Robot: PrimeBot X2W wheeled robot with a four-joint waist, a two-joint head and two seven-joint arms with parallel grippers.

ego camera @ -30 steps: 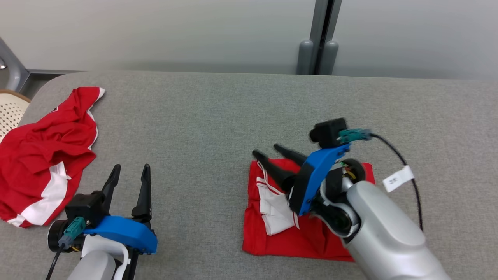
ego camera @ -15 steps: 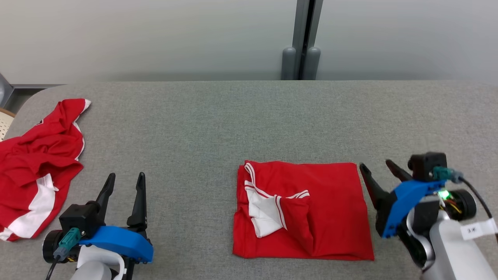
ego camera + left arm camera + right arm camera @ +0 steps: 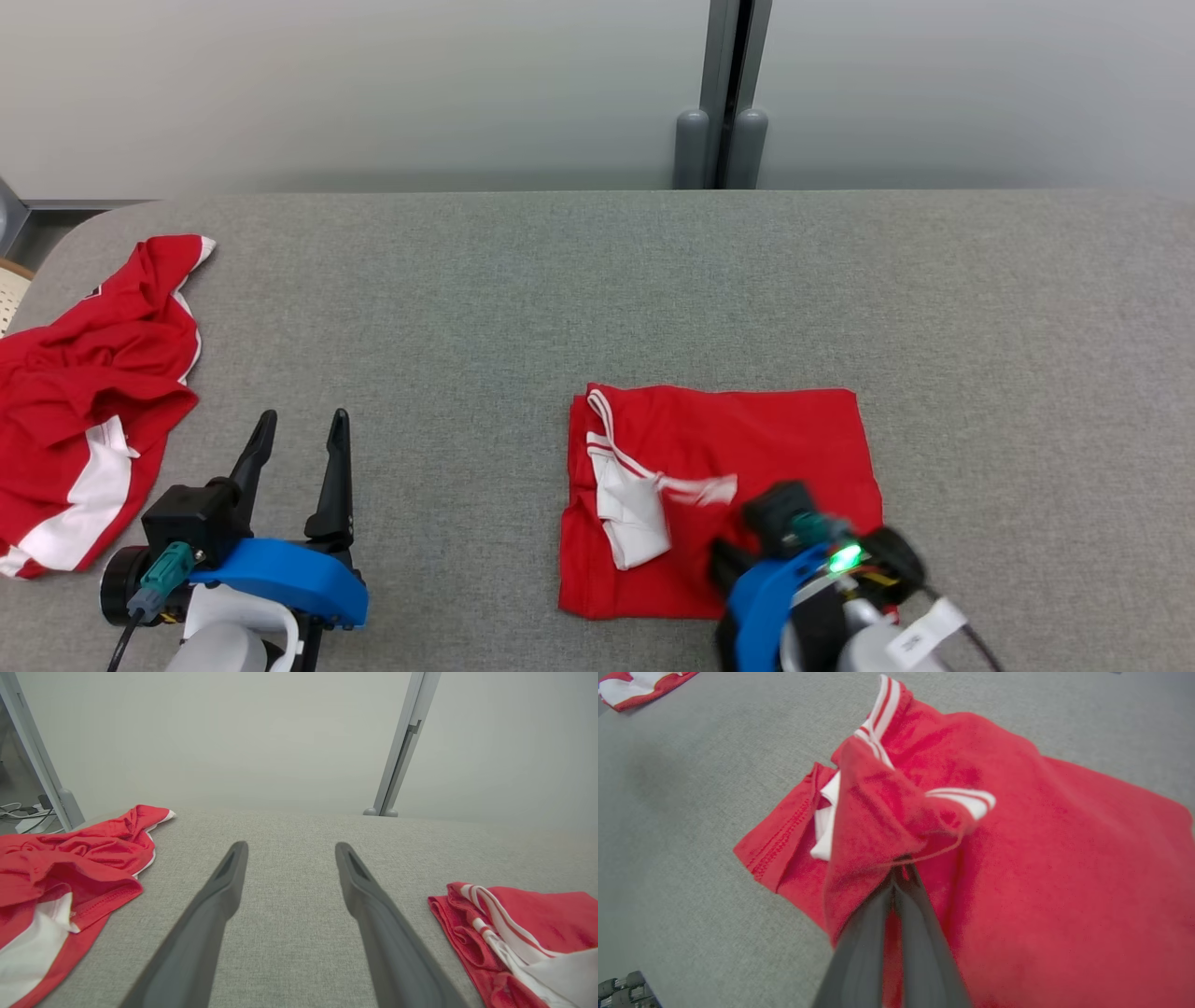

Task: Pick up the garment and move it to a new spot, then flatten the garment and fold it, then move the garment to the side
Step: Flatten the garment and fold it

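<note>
The garment [image 3: 775,434], red with white striped trim, lies folded into a rough square on the grey table [image 3: 560,280], right of centre. My right gripper [image 3: 900,861] comes in over its near edge. Its two dark fingers are pressed together, with a raised fold of the red sleeve pinched and draped over the tips. In the head view those fingers show blurred beyond the blue wrist mount [image 3: 775,588]. My left gripper [image 3: 303,420] rests open at the lower left, with bare table between its fingers [image 3: 224,896]. The folded garment [image 3: 537,905] lies to its right.
A second red and white garment [image 3: 84,373] lies crumpled at the table's left end, near the rounded corner. A grey post [image 3: 724,93] stands behind the far edge against a pale wall. A woven chair [image 3: 7,289] peeks in at the left.
My right arm has swung from the garment's right side to its near edge, and the gripper has shut on the sleeve fold, lifting it. The left gripper has stayed put.
</note>
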